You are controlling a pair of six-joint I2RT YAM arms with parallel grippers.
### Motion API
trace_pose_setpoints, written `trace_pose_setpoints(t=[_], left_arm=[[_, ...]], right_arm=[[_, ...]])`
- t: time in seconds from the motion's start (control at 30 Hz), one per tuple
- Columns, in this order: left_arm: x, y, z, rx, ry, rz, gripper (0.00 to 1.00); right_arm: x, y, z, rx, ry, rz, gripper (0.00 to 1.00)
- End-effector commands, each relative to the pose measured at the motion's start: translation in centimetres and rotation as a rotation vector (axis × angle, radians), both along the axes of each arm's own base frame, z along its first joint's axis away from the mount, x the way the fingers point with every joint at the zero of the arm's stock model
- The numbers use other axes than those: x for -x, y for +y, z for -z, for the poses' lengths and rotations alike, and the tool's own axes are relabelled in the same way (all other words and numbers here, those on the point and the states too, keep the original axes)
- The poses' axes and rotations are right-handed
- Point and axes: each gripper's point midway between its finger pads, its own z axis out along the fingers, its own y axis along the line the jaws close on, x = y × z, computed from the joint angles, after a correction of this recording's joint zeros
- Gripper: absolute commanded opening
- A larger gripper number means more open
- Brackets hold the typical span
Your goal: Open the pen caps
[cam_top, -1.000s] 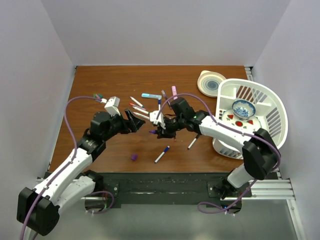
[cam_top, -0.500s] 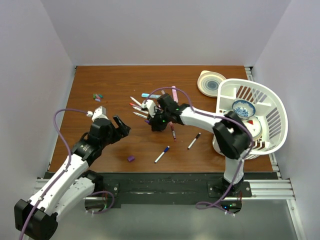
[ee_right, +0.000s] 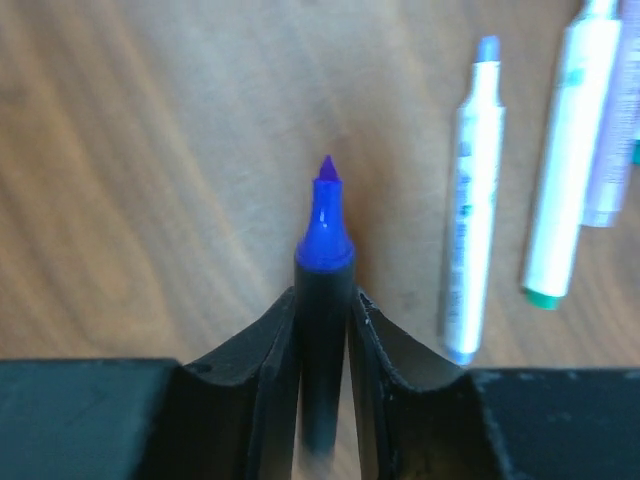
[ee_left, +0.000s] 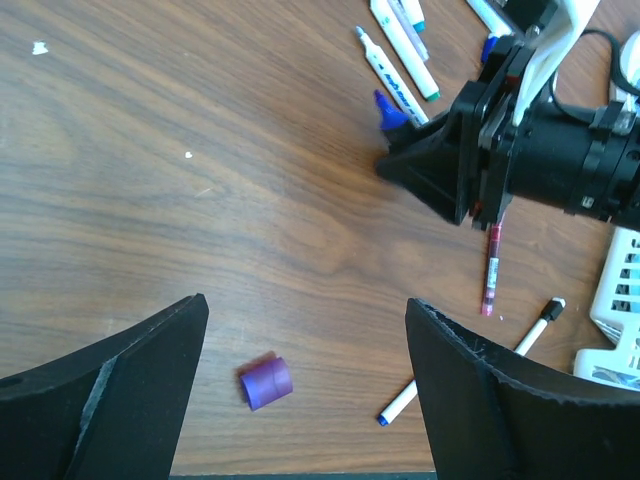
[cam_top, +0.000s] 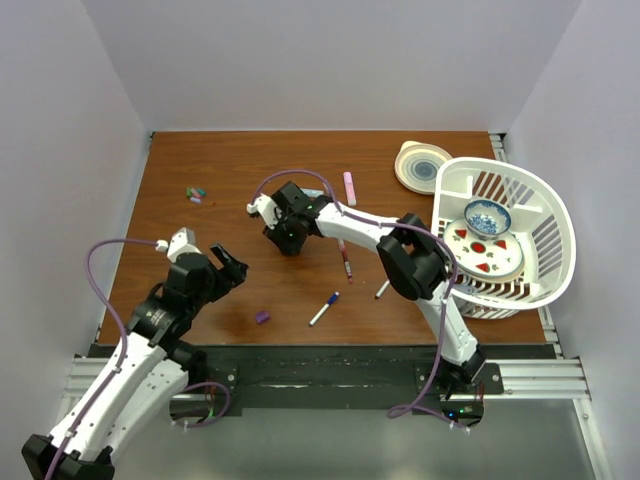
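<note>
Near the middle of the top view, your right gripper (cam_top: 285, 238) has its jaws pinched onto the barrel of an uncapped pen (ee_right: 325, 225), whose bare blue tip pokes out past the fingers. Your left gripper (cam_top: 228, 268) stands wide open at lower left, holding nothing. Its wrist view shows a loose purple cap (ee_left: 266, 380) on the table (cam_top: 200, 160), low in the frame between the two fingers. Right of centre lie a blue-ended pen (cam_top: 323, 308) and a black-ended pen (cam_top: 383, 288). They look capped, though they are too small to be sure. Expect the caps to be light, hard, slick and snapped on tight. Pinch a cap by its sides, hold the stiff barrel just behind it, and pull straight along the pen.
</note>
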Motion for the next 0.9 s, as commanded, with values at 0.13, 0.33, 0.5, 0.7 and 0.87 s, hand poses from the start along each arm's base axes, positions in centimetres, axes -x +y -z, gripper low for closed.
trace_pose_setpoints(t=[0.13, 0.33, 0.5, 0.7, 0.87], left_arm=[[0.1, 0.0, 0.4, -0.002, 0.037, -0.01, 0.86], [1.2, -2.0, 2.4, 0.011, 0.153, 0.117, 0.81], [2.6, -2.9, 4.2, -0.036, 0.279, 0.24, 0.76], [4.2, -4.2, 5.4, -0.132, 0.376, 0.347, 0.77], [4.9, -5.4, 6.6, -0.254, 0.454, 0.419, 0.76]], right_arm=[[-2.9, -0.2, -1.3, 0.045, -0.096, 0.074, 0.39], [-4.1, -0.7, -4.8, 0.027, -0.189, 0.106, 0.38], [-3.8, -1.5, -9.2, -0.048, -0.216, 0.106, 0.4], [1.5, -2.8, -14.0, -0.189, -0.123, -0.064, 0.6], [4.2, -3.9, -14.8, -0.273, -0.081, -0.124, 0.6]])
